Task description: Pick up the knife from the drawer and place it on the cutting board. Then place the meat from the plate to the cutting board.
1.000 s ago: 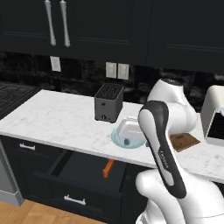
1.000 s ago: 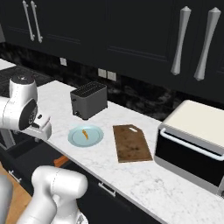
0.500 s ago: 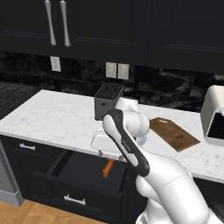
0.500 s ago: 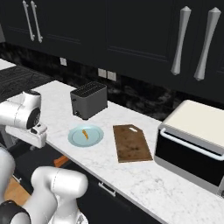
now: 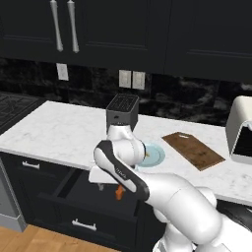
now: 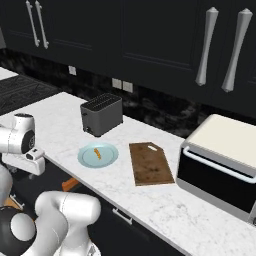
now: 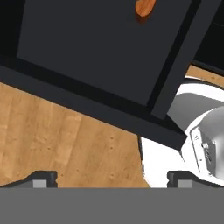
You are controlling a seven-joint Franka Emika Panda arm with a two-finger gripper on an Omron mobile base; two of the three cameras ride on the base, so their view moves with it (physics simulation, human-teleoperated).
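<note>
The black drawer (image 5: 74, 194) stands open under the counter, its dark inside (image 7: 100, 48) wide in the hand view. The knife's reddish-brown handle (image 5: 119, 192) lies at the drawer's right end, also seen as the knife (image 6: 70, 184) and the knife (image 7: 145, 6) at the top edge. My gripper (image 7: 112, 178) hangs open and empty above the drawer's front, the knife ahead of it and apart from the fingertips (image 7: 41, 179). On the counter, the orange meat (image 6: 98, 152) lies on the pale blue plate (image 6: 90, 159). The brown cutting board (image 6: 150, 162) lies right of the plate.
A black toaster (image 5: 122, 110) stands behind the plate (image 5: 156, 156). A white toaster oven (image 6: 220, 160) sits right of the board (image 5: 193, 150). Wooden floor (image 7: 65, 140) lies below the drawer. My own arm (image 5: 128, 177) stretches across the counter's front edge.
My arm has swung left from above the plate and down in front of the counter, over the open drawer. The gripper stayed open and empty.
</note>
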